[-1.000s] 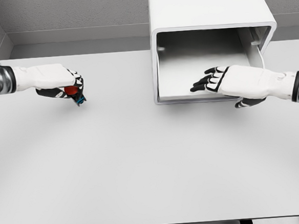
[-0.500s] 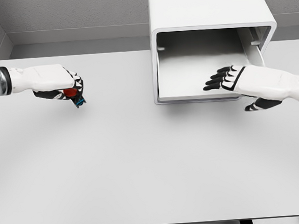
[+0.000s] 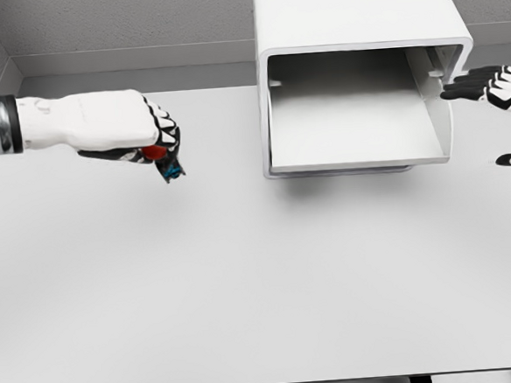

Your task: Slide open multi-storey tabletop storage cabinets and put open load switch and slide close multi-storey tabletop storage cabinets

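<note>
A white tabletop cabinet [image 3: 357, 18] stands at the back right of the table, its drawer [image 3: 356, 119] slid out towards me and holding nothing visible. My left hand [image 3: 151, 142] hovers over the table to the left of the drawer, curled around a small load switch [image 3: 161, 159] with a red knob and a blue body. My right hand [image 3: 495, 105] sits at the far right edge, just right of the drawer's side wall, its fingers spread and holding nothing.
The pale grey table [image 3: 262, 279] stretches wide in front of the cabinet. A grey wall [image 3: 121, 21] runs along the back, and the table's front edge lies near the bottom of the view.
My left hand has carried the switch to the right, closer to the drawer, and looks larger. The right hand has pulled out of the drawer to the far right edge.
</note>
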